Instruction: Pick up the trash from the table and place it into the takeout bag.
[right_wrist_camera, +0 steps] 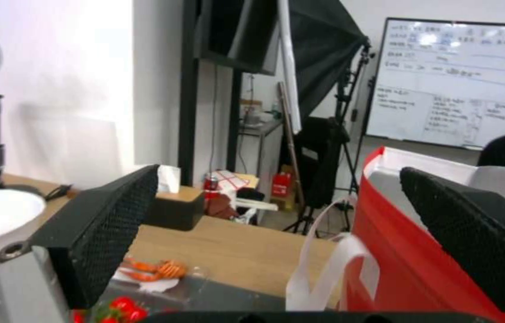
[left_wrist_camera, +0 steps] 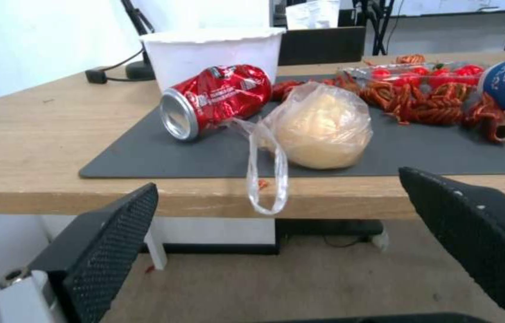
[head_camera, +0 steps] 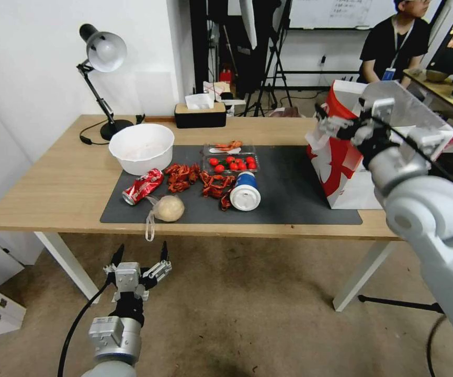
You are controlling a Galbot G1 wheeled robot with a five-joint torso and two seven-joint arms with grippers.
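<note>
My left hand [head_camera: 140, 257] hangs low in front of the long light-wood desk [head_camera: 54, 183], below its front edge and well short of the dark grey mat [head_camera: 289, 193], its two black fingers [left_wrist_camera: 109, 242] spread apart with nothing between them. Straight ahead of it the crushed red soda can [head_camera: 143, 186] lies on its side at the mat's near left corner, just in front of the round white plastic bowl [head_camera: 142, 147]. Beside the can sits the clear bag with a beige lump [head_camera: 168, 208], close enough that they seem to touch in my left wrist view; its knotted handle loop droops over the desk's front edge. Further right, a scatter of red crayfish shells [head_camera: 200, 180] lies in front of the clear plastic container [head_camera: 230, 157], which holds small red tomatoes. The blue-and-white paper cup [head_camera: 245, 191] lies tipped over, its white lid facing me, next to the shells. At the right end stands the large red-and-white paper takeout bag [head_camera: 341, 167], upright and open, with a flat white handle hanging down its side. My right hand [head_camera: 349, 125] is raised at the bag's rim, fingers [right_wrist_camera: 106, 233] released and wide apart, gripping nothing
</note>
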